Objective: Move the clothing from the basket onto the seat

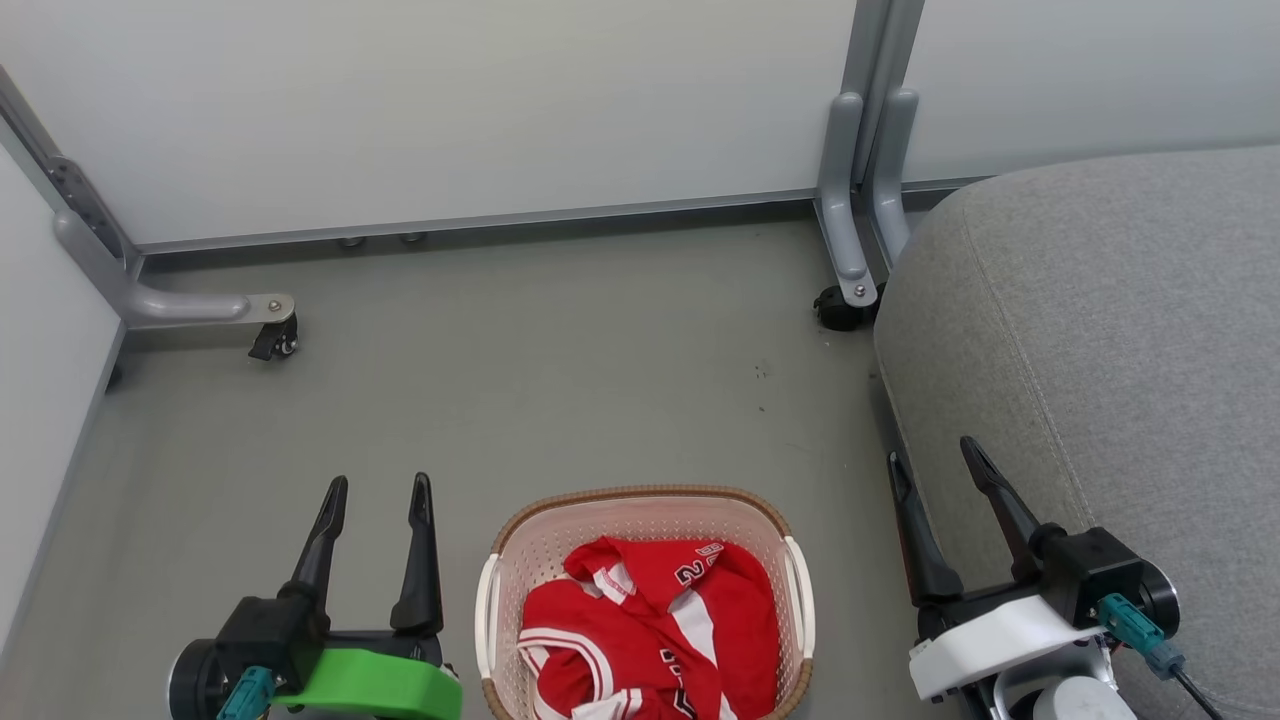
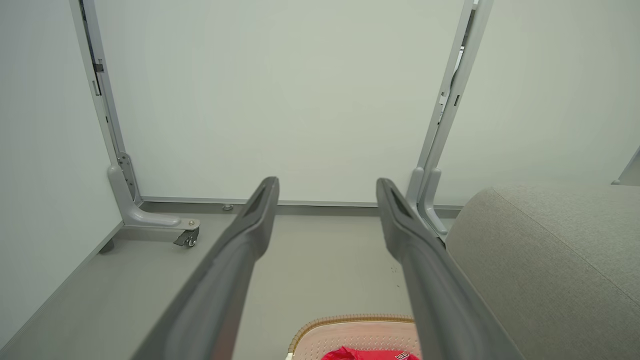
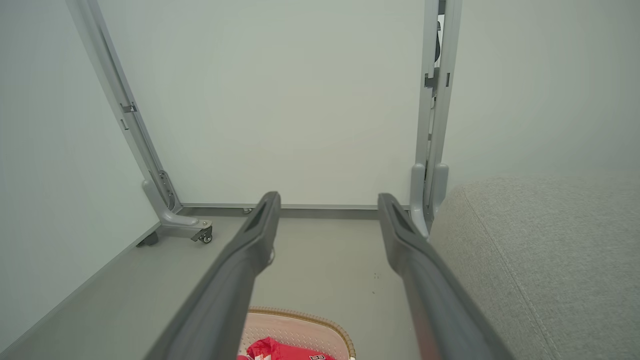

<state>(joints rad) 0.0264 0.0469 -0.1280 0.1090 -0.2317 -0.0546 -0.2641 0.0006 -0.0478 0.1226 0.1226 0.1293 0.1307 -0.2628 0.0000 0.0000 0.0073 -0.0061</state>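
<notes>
The jersey (image 1: 640,630) lies crumpled in the basket (image 1: 640,494) on the floor (image 1: 550,380), between left fingers (image 1: 420,560) and right fingers (image 1: 915,540) — both pairs spread, empty. A shallow pinch might lift one fold only, so a trailing hem snags the rim and tips the basket short of the seat (image 1: 1100,350).

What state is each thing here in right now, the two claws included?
Basket: upright on the floor, not empty.
Clothing: crumpled inside the basket.
Seat: no clothing on its visible part.
Left gripper: open, holding nothing.
Right gripper: open, holding nothing.
</notes>
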